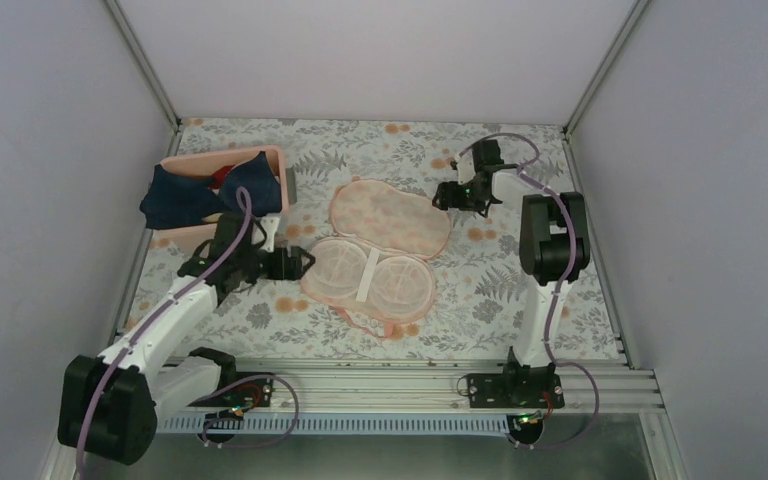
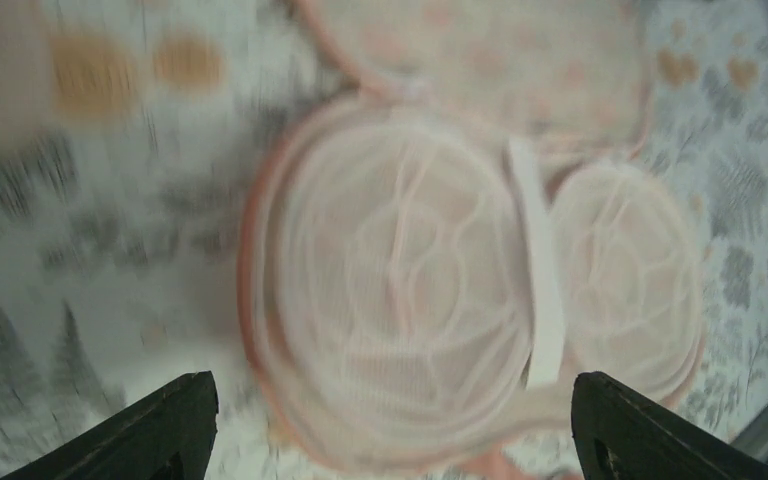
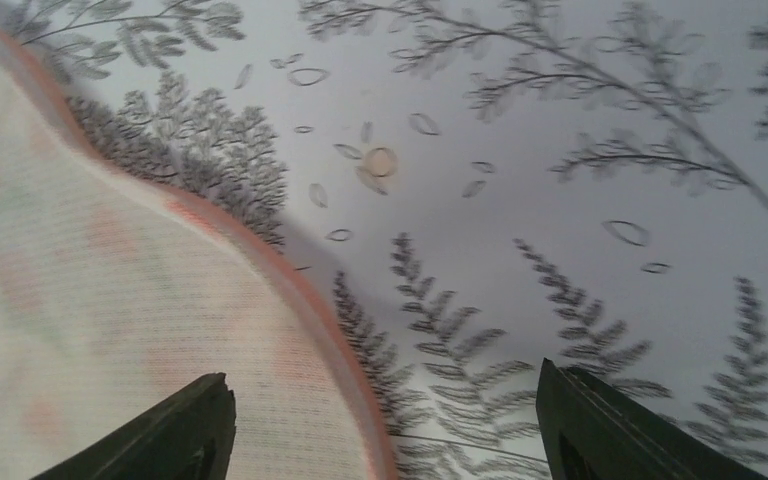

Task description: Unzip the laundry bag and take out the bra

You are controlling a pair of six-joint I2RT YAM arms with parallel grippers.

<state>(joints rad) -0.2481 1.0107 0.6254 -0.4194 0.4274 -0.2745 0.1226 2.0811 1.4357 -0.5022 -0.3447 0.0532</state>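
The laundry bag (image 1: 385,250) lies in the middle of the table, opened flat like a clamshell. Its far half (image 1: 390,215) is flat peach mesh. Its near half (image 1: 372,282) shows two round mesh domes with a white band between them. The navy bra (image 1: 210,195) lies draped over the pink bin (image 1: 278,160) at the back left. My left gripper (image 1: 302,262) is open and empty at the bag's left edge; its blurred wrist view shows the domes (image 2: 400,270) ahead of the gripper (image 2: 390,440). My right gripper (image 1: 447,196) is open and empty by the bag's far right edge; its wrist view shows the gripper (image 3: 380,430) over the bag's pink edging (image 3: 310,290).
A red garment (image 1: 222,177) shows in the bin behind the navy bra. A floral cloth (image 1: 500,290) covers the table. Walls close in the left, right and back sides. A metal rail (image 1: 410,380) runs along the near edge.
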